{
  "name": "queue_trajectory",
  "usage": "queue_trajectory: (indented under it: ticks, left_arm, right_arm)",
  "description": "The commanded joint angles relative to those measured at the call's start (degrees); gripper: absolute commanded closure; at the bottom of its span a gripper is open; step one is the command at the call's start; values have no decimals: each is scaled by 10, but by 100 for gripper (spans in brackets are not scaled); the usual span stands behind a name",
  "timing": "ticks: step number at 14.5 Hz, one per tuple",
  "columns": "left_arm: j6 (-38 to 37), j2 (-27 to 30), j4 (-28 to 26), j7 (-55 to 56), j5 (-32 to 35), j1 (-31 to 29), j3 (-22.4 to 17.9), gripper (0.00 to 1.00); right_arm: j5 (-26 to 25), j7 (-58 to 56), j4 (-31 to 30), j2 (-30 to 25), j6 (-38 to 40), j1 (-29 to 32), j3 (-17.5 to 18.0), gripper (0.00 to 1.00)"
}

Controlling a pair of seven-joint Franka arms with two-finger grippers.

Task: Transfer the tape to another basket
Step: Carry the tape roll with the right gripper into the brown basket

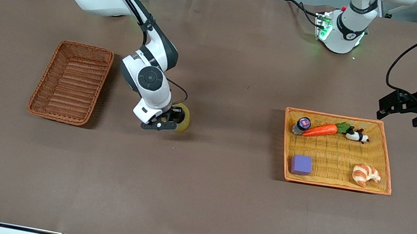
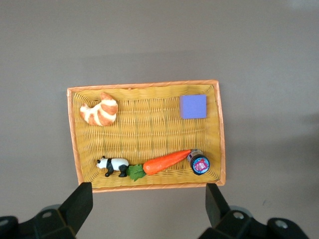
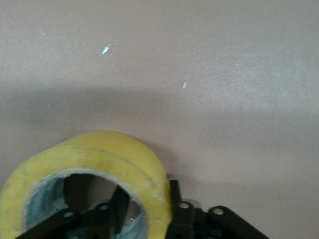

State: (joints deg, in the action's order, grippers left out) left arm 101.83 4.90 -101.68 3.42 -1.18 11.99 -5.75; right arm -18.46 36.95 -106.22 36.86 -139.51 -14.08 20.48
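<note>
Brown cloth (image 1: 195, 192) covers the whole table, and we see 2 woven containers on it, well apart. Toward the right arm's end lies the reddish-brown basket (image 1: 71, 82), with nothing in it. Toward the left arm's end lies the wider orange-yellow tray (image 1: 331, 186), which holds a croissant (image 1: 365, 174), a purple block (image 1: 301, 164), a carrot (image 1: 322, 129), a small panda figure (image 1: 356, 136) and a small dark jar (image 1: 301, 125).

Between the 2 containers, closer to the basket, we find the tape (image 1: 183, 117). It is a yellowish roll, and the right gripper (image 1: 162, 122) is closing on it: in the right wrist view one finger (image 3: 115, 211) sits inside the ring and the other part of the claw is at the outer wall, so the roll's wall (image 3: 99, 154) is between them. We cannot tell whether the roll touches the cloth or hangs just above it.

At the left arm's end, the left gripper (image 1: 401, 109) moves in the air above the tray's edge. Its claw stands wide, with both fingers (image 2: 79, 204) far apart and nothing between them, as the left wrist view shows.
</note>
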Motion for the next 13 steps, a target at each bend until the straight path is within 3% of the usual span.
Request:
queue_trajectory:
  ticks: [1, 4, 7, 8, 9, 12, 13]
  left_arm:
    - [-2, 23, -26, -12, 12, 5, -8, 0]
    - [-3, 13, -12, -42, 19, 2, -17, 0]
    - [-22, -12, 27, -61, 22, -15, -12, 0]
    - [-22, -16, 31, -61, 22, -23, -6, 0]
    - [-22, -17, 37, -61, 23, -39, 8, 0]
    - [-22, -38, 60, -68, 30, -79, 49, 0]
    - [-22, -42, 67, -68, 29, -89, 50, 0]
  right_arm:
    - [-18, 26, 2, -3, 17, 10, 7, 100]
    - [-17, 28, 39, -27, 107, 42, 34, 100]
    - [-11, 9, 50, -84, 192, 148, 104, 100]
    - [3, -27, 50, -112, 221, 168, 107, 100]
    - [36, -68, 50, -141, 249, 178, 95, 100]
    - [161, -276, 15, -230, 287, 178, -46, 99]
    - [166, -325, -7, -251, 288, 176, -81, 98]
